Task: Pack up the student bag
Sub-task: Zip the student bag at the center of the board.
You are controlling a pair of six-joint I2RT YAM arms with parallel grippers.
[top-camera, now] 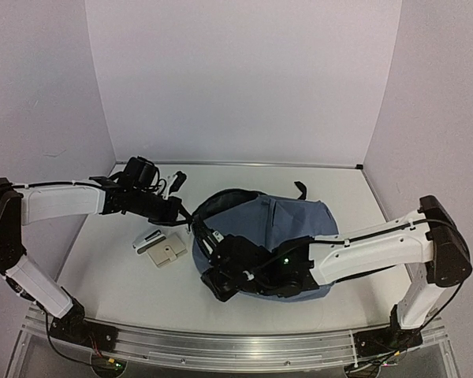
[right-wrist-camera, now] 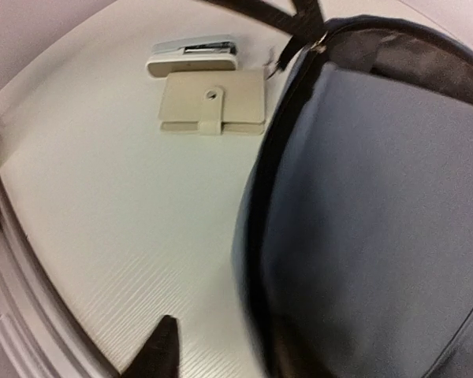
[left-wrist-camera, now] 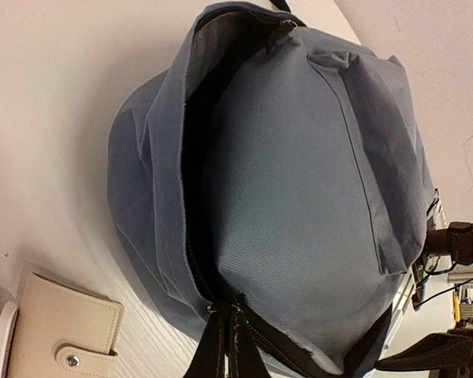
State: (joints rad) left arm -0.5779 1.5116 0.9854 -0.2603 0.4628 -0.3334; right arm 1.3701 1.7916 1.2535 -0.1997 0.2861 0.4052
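Middle of the top view holds the student bag (top-camera: 288, 224), lying flat on the white bench (top-camera: 110, 279). Its zipped mouth faces the left of the frame and gapes open, showing dark lining.

The left gripper (top-camera: 181, 213) sits at the upper-left rim of that mouth. The left wrist view shows the dark fingers together (left-wrist-camera: 221, 350) at its bottom edge, so this gripper stands shut.

The right arm reaches in from the right across the lower part of the bag, and the right gripper (top-camera: 211, 282) is at the bag's lower-left edge. In the right wrist view one dark fingertip (right-wrist-camera: 159, 354) shows at the bottom, over bare bench just left of the bag. The other is blurred, but the gripper stands about half open.

A beige wallet (top-camera: 167, 252) with a snap tab lies left of the bag, near it but apart. A small white object (top-camera: 147, 241) lies just beside the wallet, on its upper-left side.
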